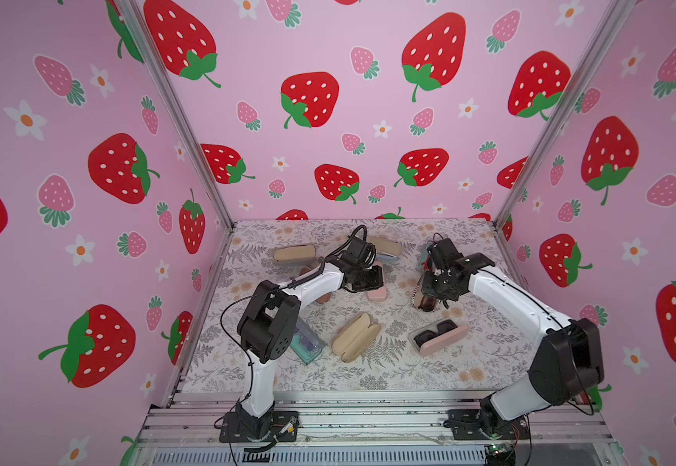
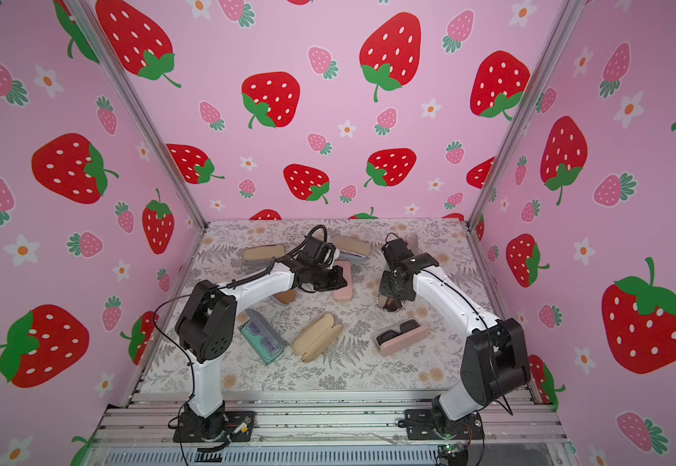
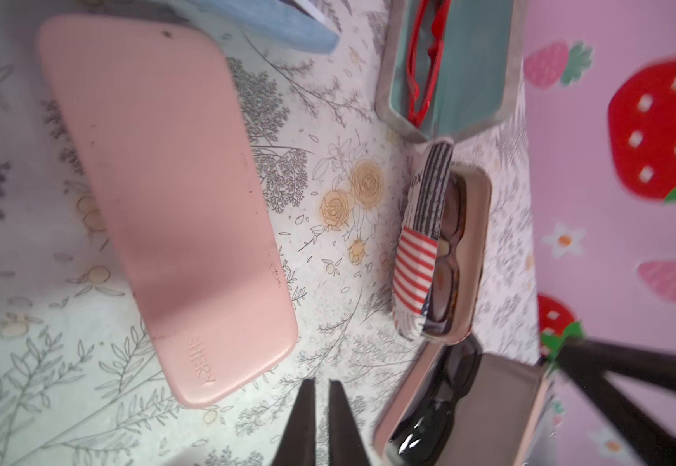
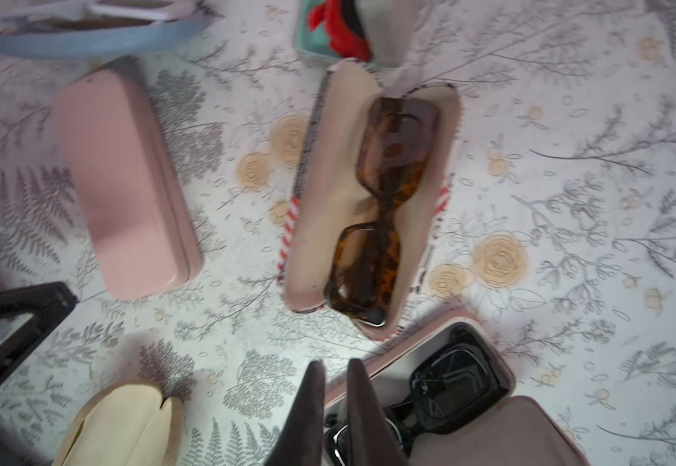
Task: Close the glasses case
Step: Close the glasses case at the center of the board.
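- The striped glasses case (image 4: 328,210) is lying open on the floral counter (image 1: 389,375), right of the middle. Tortoiseshell sunglasses (image 4: 384,193) are resting in its beige lining.
- Just beside its near end, a pink open case (image 4: 530,431) is holding black sunglasses (image 4: 449,387).
- Just beyond its far end, a teal case (image 3: 469,60) is carrying red glasses (image 3: 421,60).
- A clear case (image 2: 264,341) by the left arm is showing purple-lensed glasses inside, and a beige case (image 1: 355,337) is gaping open at the front middle.
- A closed pink case (image 3: 167,201) is lying to the striped one's left.
- The striped shell is showing grey stripes at one end and red-and-white ones at the other, with its two halves spread apart.
- The right tool (image 4: 334,365) is hovering over the case's near end. Its fingers are drawn almost together, gripping nothing and not touching the case.
- The left tool (image 3: 322,383) is hanging beside the closed pink case, pinched shut and empty, apart from the striped case.
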{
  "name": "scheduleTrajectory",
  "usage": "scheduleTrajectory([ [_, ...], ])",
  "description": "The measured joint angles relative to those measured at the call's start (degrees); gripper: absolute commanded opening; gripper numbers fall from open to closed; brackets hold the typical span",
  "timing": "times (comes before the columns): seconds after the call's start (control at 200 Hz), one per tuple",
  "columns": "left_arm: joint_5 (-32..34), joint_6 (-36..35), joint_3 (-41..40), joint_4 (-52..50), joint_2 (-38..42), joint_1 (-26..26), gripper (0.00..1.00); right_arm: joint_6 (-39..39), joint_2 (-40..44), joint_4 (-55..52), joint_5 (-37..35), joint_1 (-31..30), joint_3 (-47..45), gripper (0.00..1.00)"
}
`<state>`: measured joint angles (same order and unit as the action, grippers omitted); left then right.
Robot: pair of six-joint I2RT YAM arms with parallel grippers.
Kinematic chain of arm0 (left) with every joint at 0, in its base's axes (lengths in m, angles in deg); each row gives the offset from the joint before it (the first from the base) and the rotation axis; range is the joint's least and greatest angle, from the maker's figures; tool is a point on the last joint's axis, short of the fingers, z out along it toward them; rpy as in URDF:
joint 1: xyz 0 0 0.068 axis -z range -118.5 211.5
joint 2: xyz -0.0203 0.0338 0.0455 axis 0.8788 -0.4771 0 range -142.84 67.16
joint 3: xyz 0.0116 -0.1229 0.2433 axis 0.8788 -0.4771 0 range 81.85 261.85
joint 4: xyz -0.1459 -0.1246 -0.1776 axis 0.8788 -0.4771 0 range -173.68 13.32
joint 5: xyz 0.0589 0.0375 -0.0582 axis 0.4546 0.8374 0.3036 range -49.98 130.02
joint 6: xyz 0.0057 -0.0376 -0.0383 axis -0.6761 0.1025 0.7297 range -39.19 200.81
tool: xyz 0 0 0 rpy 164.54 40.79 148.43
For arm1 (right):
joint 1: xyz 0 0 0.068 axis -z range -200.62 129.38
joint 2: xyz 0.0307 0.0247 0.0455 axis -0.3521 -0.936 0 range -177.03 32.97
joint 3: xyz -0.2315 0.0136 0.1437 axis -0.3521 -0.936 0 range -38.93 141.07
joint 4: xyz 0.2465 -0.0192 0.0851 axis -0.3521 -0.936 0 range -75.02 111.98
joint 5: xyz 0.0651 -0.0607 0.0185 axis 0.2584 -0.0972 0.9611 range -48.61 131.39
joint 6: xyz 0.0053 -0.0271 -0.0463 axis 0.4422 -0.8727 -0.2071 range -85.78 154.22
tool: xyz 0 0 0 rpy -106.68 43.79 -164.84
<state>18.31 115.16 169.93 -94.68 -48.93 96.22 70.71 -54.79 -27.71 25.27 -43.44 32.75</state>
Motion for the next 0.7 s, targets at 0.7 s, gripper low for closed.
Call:
scheduleTrajectory([
  [0.7,-0.35,-1.53,21.99,-8.9,-19.15,5.14,0.0,0.39,-5.38,6.23,3.1,14.12,-6.1,0.08],
])
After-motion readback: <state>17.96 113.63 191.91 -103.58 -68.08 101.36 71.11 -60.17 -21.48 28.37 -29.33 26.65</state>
